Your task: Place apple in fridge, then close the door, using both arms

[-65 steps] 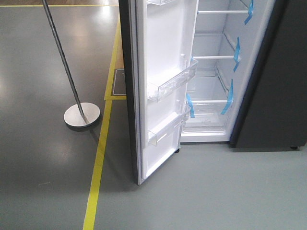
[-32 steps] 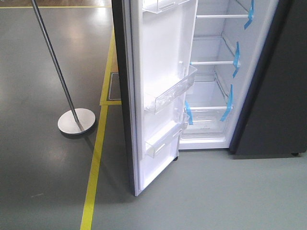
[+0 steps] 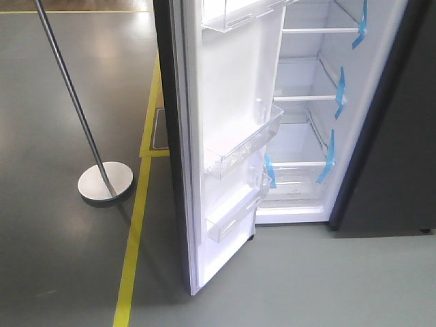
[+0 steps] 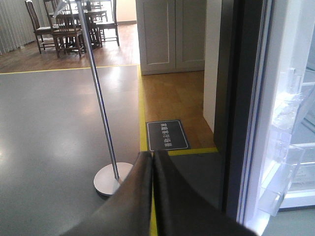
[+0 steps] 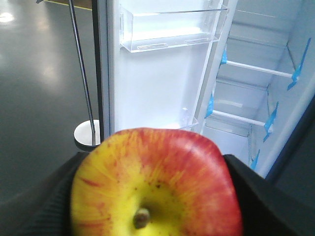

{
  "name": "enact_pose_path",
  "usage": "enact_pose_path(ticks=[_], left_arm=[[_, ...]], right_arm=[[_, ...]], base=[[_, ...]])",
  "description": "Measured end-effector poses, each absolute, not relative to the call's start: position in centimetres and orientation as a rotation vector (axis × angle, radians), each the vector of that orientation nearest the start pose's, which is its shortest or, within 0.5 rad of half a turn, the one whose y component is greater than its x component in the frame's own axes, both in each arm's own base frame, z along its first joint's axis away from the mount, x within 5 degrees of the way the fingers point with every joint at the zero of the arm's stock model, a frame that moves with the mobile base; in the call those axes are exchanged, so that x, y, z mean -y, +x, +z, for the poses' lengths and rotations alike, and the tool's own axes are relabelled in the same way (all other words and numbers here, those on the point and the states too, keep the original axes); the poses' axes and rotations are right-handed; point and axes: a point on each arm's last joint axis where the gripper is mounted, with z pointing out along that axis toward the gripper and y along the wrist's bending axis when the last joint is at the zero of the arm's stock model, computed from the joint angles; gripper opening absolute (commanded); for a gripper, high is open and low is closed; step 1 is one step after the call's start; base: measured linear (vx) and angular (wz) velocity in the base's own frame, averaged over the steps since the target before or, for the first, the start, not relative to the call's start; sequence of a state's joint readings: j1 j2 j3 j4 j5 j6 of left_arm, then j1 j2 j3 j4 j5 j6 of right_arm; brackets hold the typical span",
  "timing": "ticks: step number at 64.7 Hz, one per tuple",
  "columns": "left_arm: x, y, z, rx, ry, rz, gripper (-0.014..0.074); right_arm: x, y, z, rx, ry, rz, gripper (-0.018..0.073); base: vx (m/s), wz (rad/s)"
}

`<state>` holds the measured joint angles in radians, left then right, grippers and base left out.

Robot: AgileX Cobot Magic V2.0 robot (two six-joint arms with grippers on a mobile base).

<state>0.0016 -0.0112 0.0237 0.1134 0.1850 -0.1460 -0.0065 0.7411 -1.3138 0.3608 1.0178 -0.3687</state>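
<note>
Since a second ago the front view has slid: pole stand base [image 3: 105, 182] sits lower-left in frame, door [image 3: 231, 88] edge further left. Left gripper [image 4: 152, 156]: dark fingers pressed flat together, aimed at the floor by the stand. Right gripper [image 5: 155, 167] pinches the apple [image 5: 157, 191] between dark pads, stem dimple toward camera, in front of the open fridge [image 3: 371, 102]. Apple red, yellow-streaked, glossy. Door bins [image 3: 242, 146] clear plastic; glass shelves [image 3: 306, 97], blue tape [image 3: 339, 92] strips.
</note>
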Motion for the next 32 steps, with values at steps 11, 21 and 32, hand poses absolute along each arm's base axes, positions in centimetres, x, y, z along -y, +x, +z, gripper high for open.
enact_pose_path(ticks=[11,21,32], left_arm=[[-0.20,5.60,18.91,-1.679,-0.046,-0.007,-0.0006],[-0.20,5.60,18.91,-1.679,-0.046,-0.007,-0.0006],[-0.20,5.60,18.91,-1.679,-0.046,-0.007,-0.0006]], right_arm=[[-2.68,8.47,48.52,-1.851,-0.362,0.167,0.0098],[-2.68,8.47,48.52,-1.851,-0.362,0.167,0.0098],[-2.68,8.47,48.52,-1.851,-0.362,0.167,0.0098]], base=[[0.13,0.01],[0.13,0.01],[0.13,0.03]])
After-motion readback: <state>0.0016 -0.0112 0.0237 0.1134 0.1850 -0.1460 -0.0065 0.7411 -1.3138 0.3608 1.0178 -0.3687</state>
